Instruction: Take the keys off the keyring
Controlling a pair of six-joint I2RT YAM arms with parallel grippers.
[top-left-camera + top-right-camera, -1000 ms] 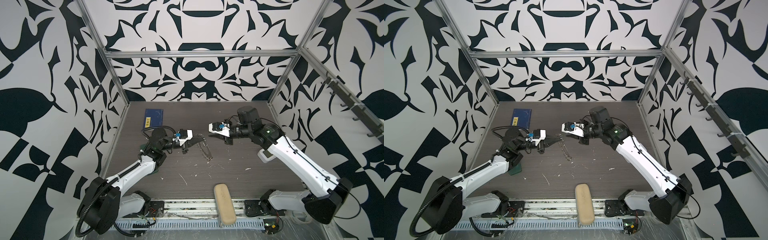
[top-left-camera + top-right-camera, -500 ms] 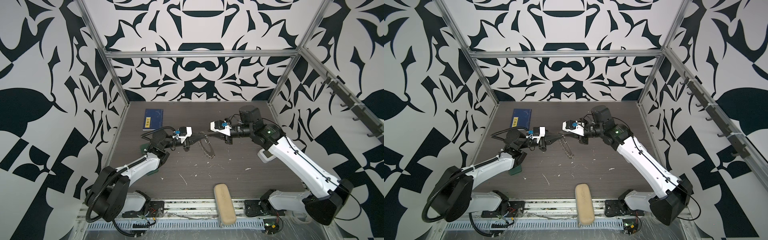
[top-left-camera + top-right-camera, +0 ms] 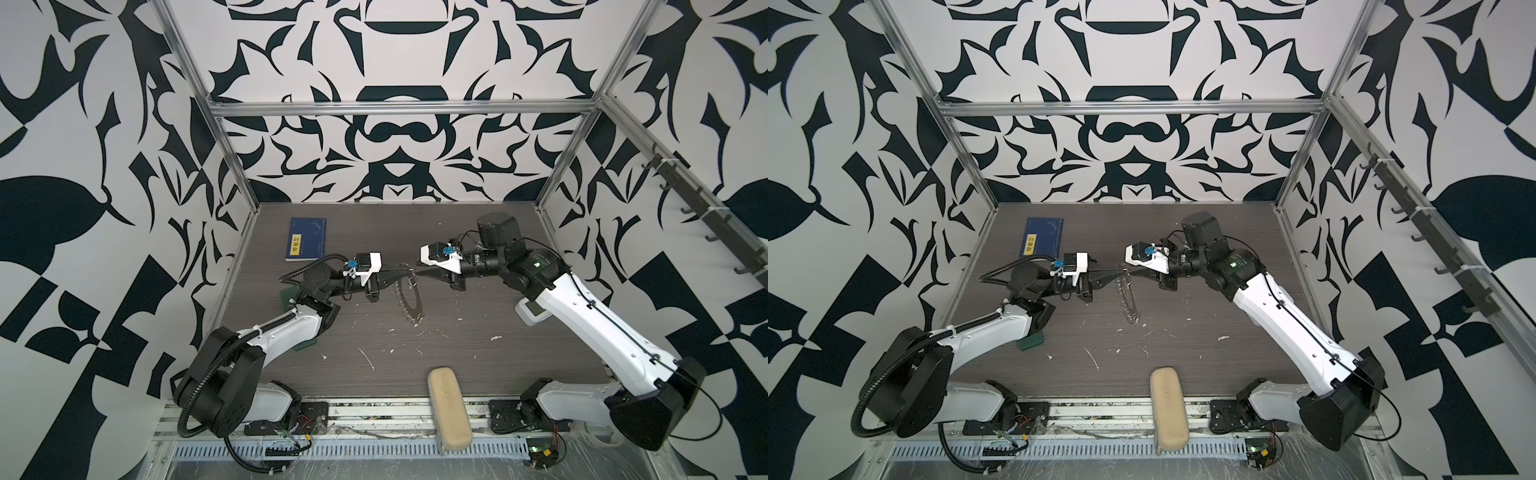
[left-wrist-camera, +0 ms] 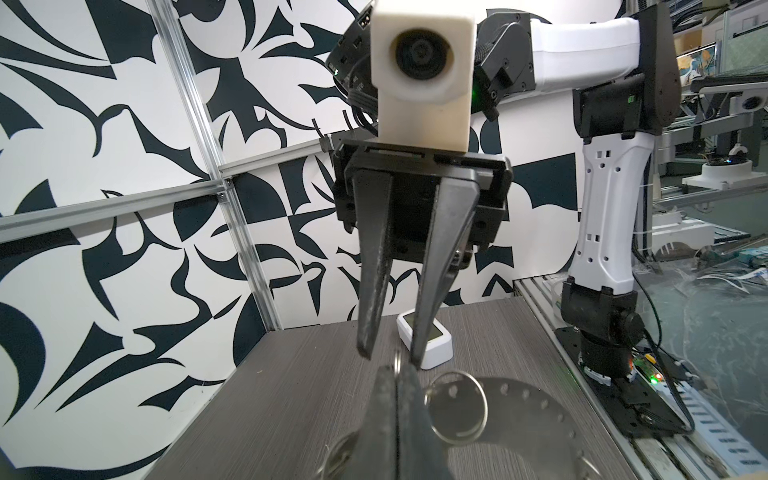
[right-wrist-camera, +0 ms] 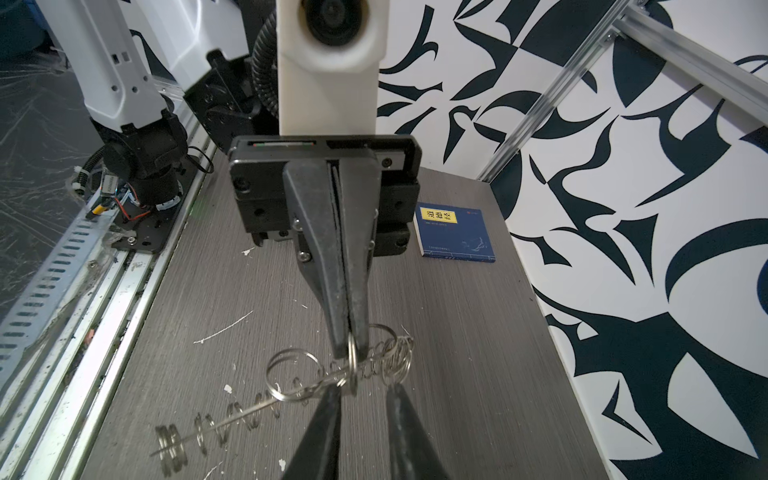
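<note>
Lying nearest, at 6 o'clock in a top view, a tan case (image 3: 449, 405) rested across the front edge of the counter (image 3: 478, 365), away from the work. Beyond it, over the middle of the counter, the keyring (image 5: 249, 409) hung on edge. The left fingers (image 5: 320, 257) were fully closed on its upper rim, I think to keep it steady and raised so that a piece could be worked free. The right fingers (image 4: 374, 291) were a little apart and gripped nothing, their tips on either side of one small ring. Both arms reached in high and almost level, from 9 and 3 o'clock, tip to tip. The keys I could not make out. Farthest, at 11 o'clock, lay a blue book (image 3: 307, 240).
</note>
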